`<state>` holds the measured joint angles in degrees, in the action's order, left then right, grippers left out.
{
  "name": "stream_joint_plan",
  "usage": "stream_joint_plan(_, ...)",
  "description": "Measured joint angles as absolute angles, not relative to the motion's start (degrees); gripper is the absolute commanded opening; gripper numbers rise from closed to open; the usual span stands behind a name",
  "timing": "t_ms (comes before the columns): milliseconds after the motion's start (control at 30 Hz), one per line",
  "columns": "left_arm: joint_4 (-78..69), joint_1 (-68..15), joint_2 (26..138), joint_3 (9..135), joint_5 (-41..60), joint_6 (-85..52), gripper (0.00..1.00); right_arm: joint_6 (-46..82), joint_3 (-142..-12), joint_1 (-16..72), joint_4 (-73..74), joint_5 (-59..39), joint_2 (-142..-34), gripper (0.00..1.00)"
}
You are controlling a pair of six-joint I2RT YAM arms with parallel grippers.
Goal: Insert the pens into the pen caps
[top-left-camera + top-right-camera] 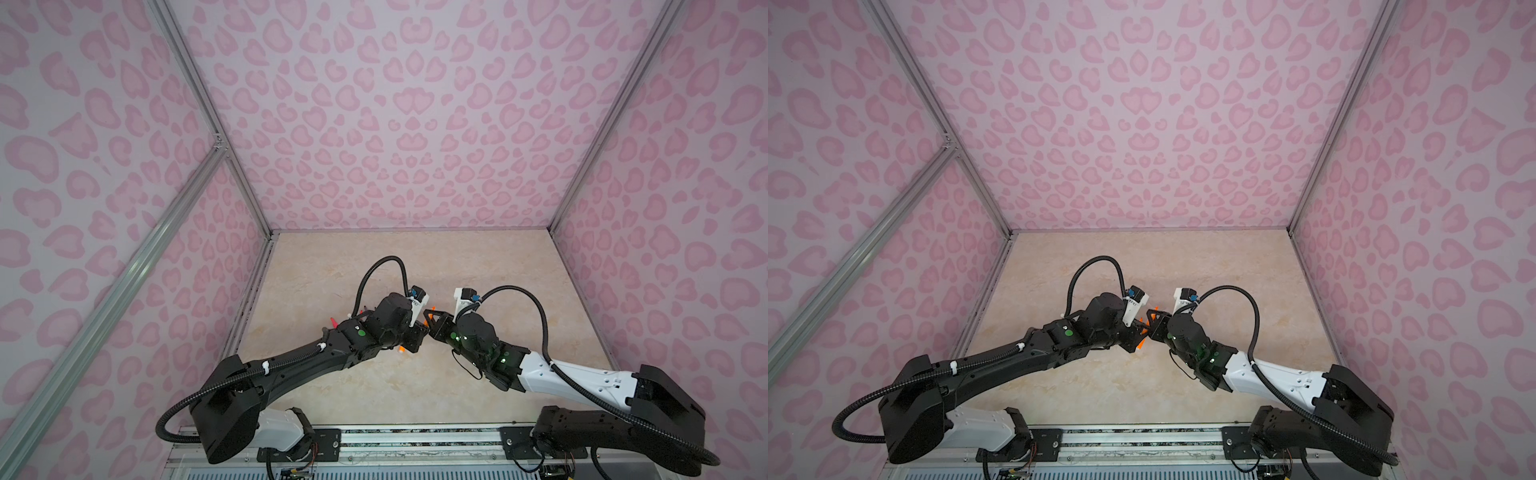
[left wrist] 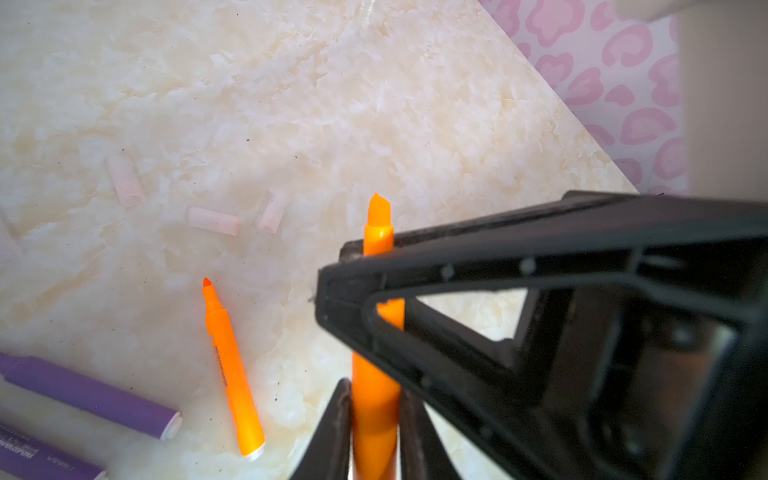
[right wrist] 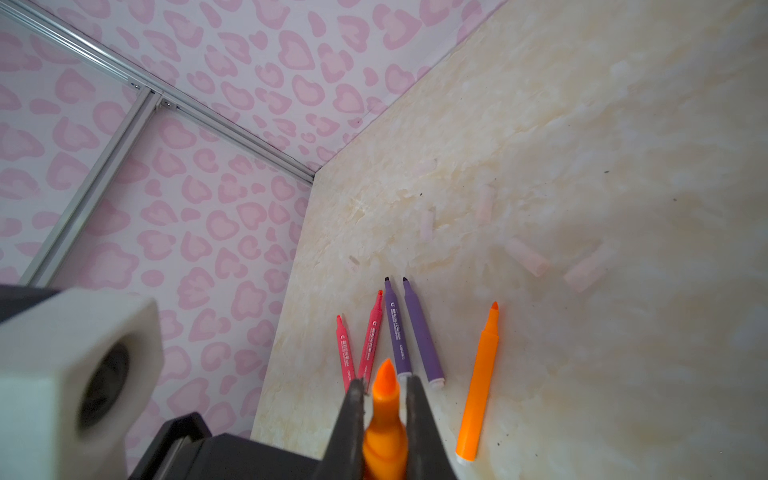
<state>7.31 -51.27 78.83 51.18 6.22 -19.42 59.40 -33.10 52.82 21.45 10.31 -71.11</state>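
Beige marbled table (image 2: 332, 104), glossy and dotted with dark specks, sits inside walls (image 3: 199, 216) papered in pink heart-like blotches, with silver metal rails (image 3: 83, 199) at the seams. An orange pen (image 2: 376, 415), a slim smooth plastic barrel narrowing through a collar to a pointed tip, is raised off the surface and gripped at one place. The left gripper (image 2: 375, 390) is slightly open around its barrel, with black tapering fingers (image 2: 338, 432) on either side. The right gripper (image 3: 384, 382) crosses the pen nearer the tip and is clamped on the neck, so only the bare tip pokes beyond its fingers. In both top views the two grippers meet near the table's middle. On the table lie the other pens, all uncapped: a second orange pen (image 3: 480, 382) with a white end plug, near it two purple pens (image 3: 422, 332) side by side, then two pink-red pens (image 3: 371, 332) with printed lettering. The caps (image 2: 212, 220), short pale see-through tubes open at one end, lie scattered on the table beyond the pen tips, apart from both grippers and from every pen.
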Motion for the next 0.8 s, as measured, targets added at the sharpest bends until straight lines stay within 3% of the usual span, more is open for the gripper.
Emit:
stream_joint_plan(200, 7.33, -51.27, 78.85, 51.18, 6.15, -19.29, 0.23, 59.51, -33.1, 53.25, 21.54, 10.44, -71.11, 0.0)
stream_joint_plan(333, 7.35, -51.27, 78.89, 51.2, 6.0, -19.22, 0.11, 59.51, -33.19, 53.36, 21.43, 10.52, -71.11, 0.01)
stream_joint_plan(400, 7.38, -51.27, 78.89, 51.22, 5.85, -19.22, 0.08, 59.44, -33.19, 53.36, 21.39, 10.59, -71.11, 0.09)
stream_joint_plan(500, 7.4, -51.27, 78.89, 51.22, 5.37, -19.03, 0.05, 59.09, -33.54, 53.36, 20.86, 10.7, -71.11, 0.36)
stream_joint_plan(567, 7.53, -51.2, 78.85, 51.22, 4.34, -19.14, 0.04, 58.63, -33.98, 53.36, 20.45, 10.9, -70.94, 0.46)
stream_joint_plan(800, 8.1, -43.94, 76.18, 48.82, -0.62, -23.59, 0.04, 57.39, -33.17, 53.49, 17.02, 17.69, -64.84, 0.53)
